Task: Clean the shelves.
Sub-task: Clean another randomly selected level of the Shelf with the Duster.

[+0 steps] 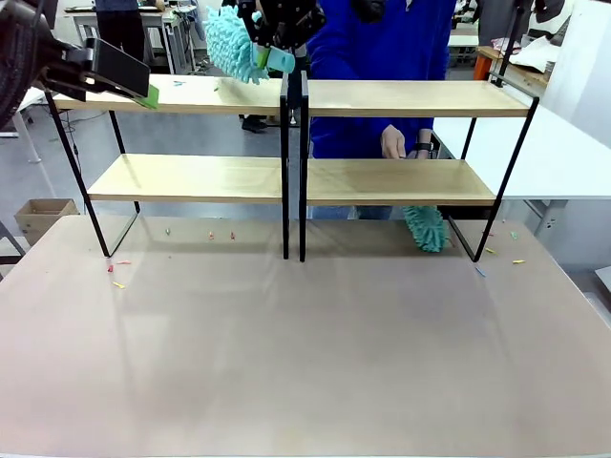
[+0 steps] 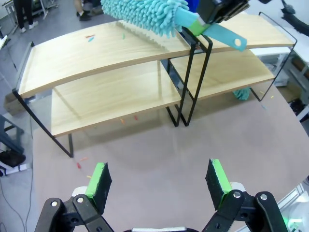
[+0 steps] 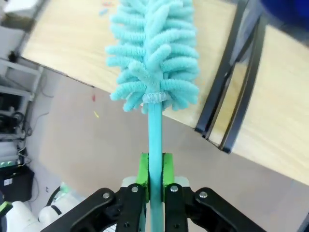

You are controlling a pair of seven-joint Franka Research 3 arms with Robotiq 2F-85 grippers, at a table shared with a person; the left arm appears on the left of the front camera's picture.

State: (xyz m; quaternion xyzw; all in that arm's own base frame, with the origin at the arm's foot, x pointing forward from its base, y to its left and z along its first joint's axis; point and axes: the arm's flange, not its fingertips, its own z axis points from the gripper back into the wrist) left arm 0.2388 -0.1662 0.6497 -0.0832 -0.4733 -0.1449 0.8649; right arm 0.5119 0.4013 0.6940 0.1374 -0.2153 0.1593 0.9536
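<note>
Duster (image 3: 153, 58) handle pinched tight between the green pads (image 3: 143, 170) of the right end effector (image 3: 154, 176), fluffy head pointing toward 12 o'clock in the right wrist view, over the top board near the black centre posts (image 3: 236, 77). Left end effector (image 2: 159, 181) gapes wide with nothing in it, hanging above the worktop (image 1: 305, 363) at the shelves' (image 1: 191, 176) 9 o'clock end. Shelves stand side by side across the far half of the worktop, small coloured scraps (image 2: 90, 36) lying on the top left board and on the worktop below.

Risks, as I judge them: thin handle may twist in the grip if the head drags on the posts; a hard sweep could nudge the light frames. Person's hand (image 1: 392, 143) works a second duster (image 1: 426, 229) at the lower right tier, so a wide stroke toward 3 o'clock could meet it.
</note>
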